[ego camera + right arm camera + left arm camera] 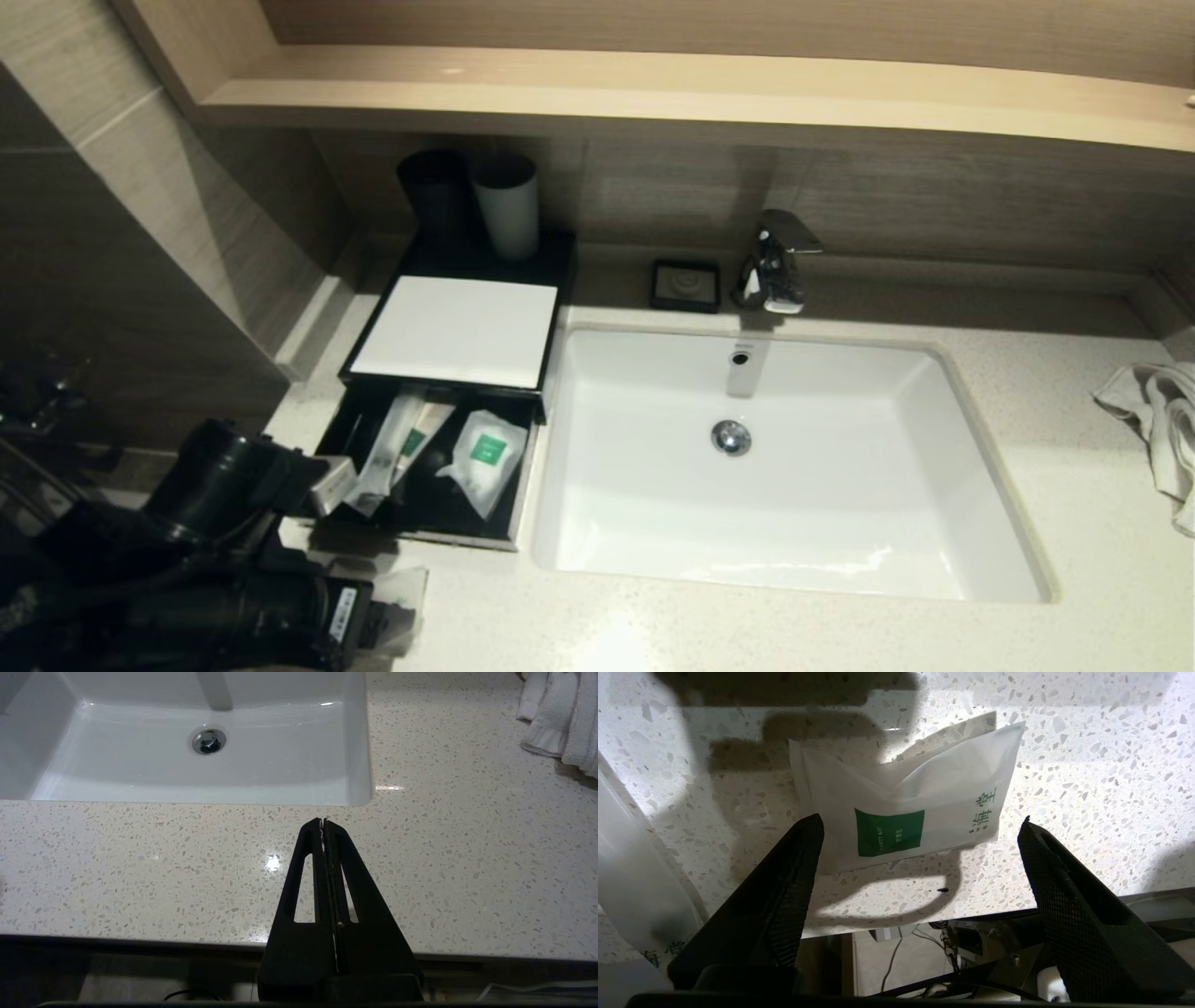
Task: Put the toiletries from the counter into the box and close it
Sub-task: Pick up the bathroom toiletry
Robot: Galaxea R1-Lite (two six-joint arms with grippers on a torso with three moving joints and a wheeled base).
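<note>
You are working the left gripper [920,826] at the counter's near-left edge, its black jaws standing wide and gripping nothing, straddling a small squarish translucent white packet with a green label [896,807] lying flat on the off-white speckled stone counter [1087,765]. Judged step: collecting a loose toiletry; next you are likely needing to lower, pinch the packet and carry it to the drawer. Right gripper [323,822]: parked above the front edge, fingers pressed together, empty. Beyond, the low black box with a white top panel [457,331] is sitting with its drawer pulled open, holding two long thin packets [397,448] and one squarish green-labelled packet [485,457]; closing is still pending.
</note>
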